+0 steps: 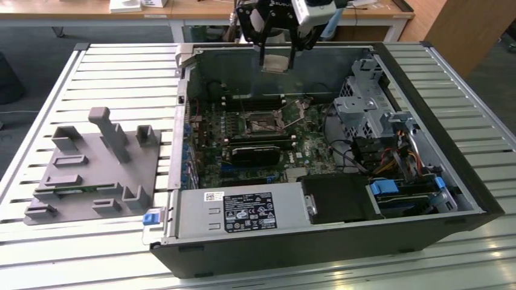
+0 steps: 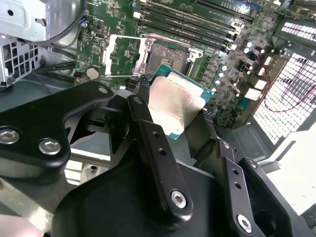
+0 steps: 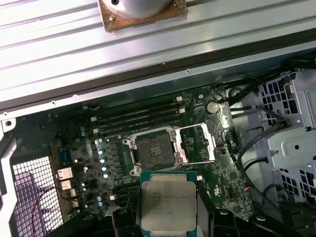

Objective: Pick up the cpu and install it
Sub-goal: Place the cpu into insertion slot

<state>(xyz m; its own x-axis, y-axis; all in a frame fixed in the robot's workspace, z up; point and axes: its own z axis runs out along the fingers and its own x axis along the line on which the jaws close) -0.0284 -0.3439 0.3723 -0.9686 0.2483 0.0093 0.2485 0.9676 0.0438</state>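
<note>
Nearest in the exterior view, an open black tower computer case (image 1: 322,254) lies on its side on a silvery slatted metal worktop (image 1: 105,60), with a grey metal power supply box (image 1: 241,211) at its front edge. Toward the exterior view's left, right beside the case, a grey plastic fixture tray with upright pegs (image 1: 96,175) rests on the slats. Deeper inside the case lies a green motherboard (image 1: 241,145), its black-framed square socket (image 1: 264,124) bare and its metal retaining frame swung open. Above the far end of the case hangs the black two-fingered end effector (image 1: 276,55), clamped on the flat square silvery-topped cpu (image 1: 276,63); in the first wrist view the chip (image 3: 168,205) is in the air, clear of the socket (image 3: 154,149). Beyond the worktop stand wooden-topped desks (image 1: 209,9) on a dark grey floor (image 1: 32,36).
</note>
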